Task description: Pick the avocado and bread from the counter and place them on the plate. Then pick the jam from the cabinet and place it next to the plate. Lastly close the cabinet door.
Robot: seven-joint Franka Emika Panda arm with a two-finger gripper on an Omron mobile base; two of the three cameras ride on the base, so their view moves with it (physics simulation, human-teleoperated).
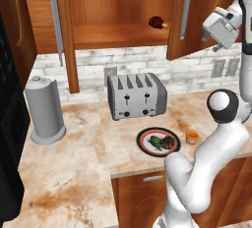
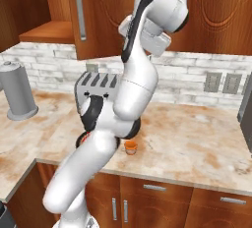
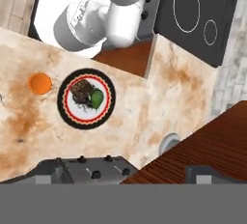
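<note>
The plate (image 1: 145,142) lies on the counter (image 1: 74,173) in front of the toaster. On it sit the green avocado (image 1: 155,140) and the dark bread (image 1: 169,144). The orange jam (image 1: 192,136) stands on the counter just right of the plate. From above, the hand view has the plate (image 3: 87,120), bread (image 3: 81,90), avocado (image 3: 97,99) and jam (image 3: 39,83) side by side. My gripper (image 1: 217,46) is high up beside the open cabinet door (image 1: 194,25), open and holding nothing (image 3: 125,175). The jam (image 2: 130,147) also peeks out beside my arm.
A silver toaster (image 1: 137,96) stands against the back wall. At the left is a grey paper towel holder (image 1: 44,109). A dark brown round thing with a tan tip (image 1: 157,22) lies on the cabinet shelf. The black stove (image 3: 202,15) adjoins the counter.
</note>
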